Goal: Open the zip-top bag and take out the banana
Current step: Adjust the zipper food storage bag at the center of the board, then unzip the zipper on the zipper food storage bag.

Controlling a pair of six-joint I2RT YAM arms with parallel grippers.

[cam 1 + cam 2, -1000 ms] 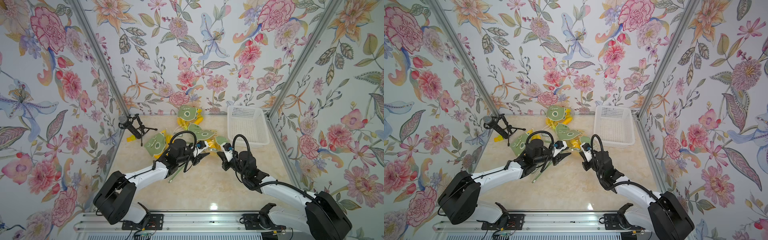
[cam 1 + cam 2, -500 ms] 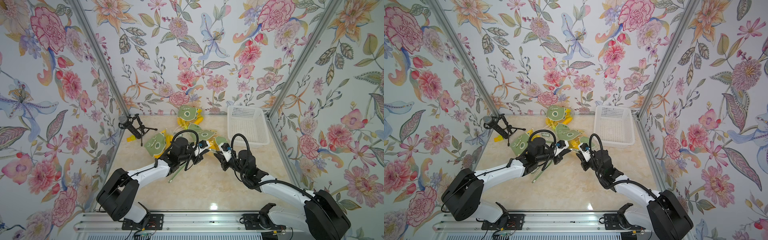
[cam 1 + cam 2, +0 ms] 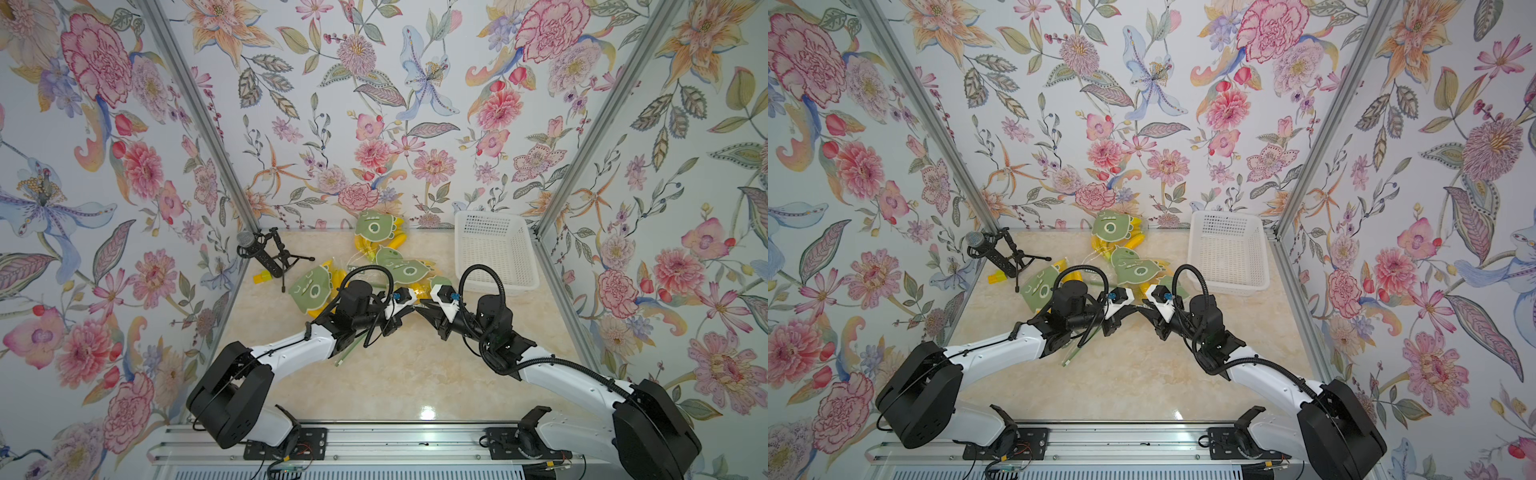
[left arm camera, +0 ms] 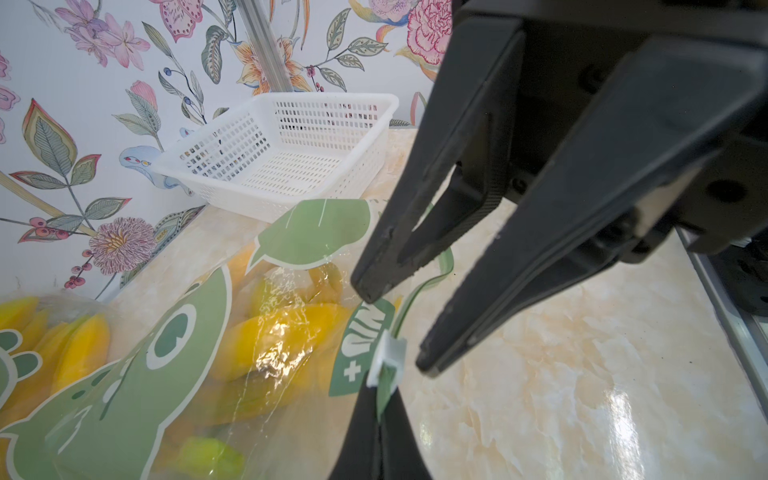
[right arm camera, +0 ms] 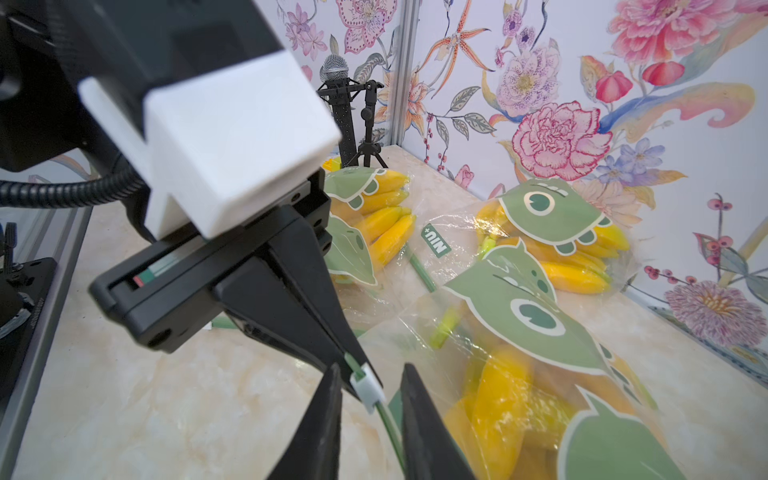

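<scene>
Jaws of the left end effector [image 4: 380, 411] are clenched on the green zip strip [image 4: 387, 384] at a corner of the bag [image 4: 124, 395]. The right end effector [image 5: 371, 370] is released, its jaws apart on either side of the white slider [image 5: 365, 388]. The bananas [image 5: 494, 399] lie inside the bag on the bench [image 5: 187, 415], near other filled bags [image 5: 552, 216]. A basket [image 3: 494, 257] stands beyond.
</scene>
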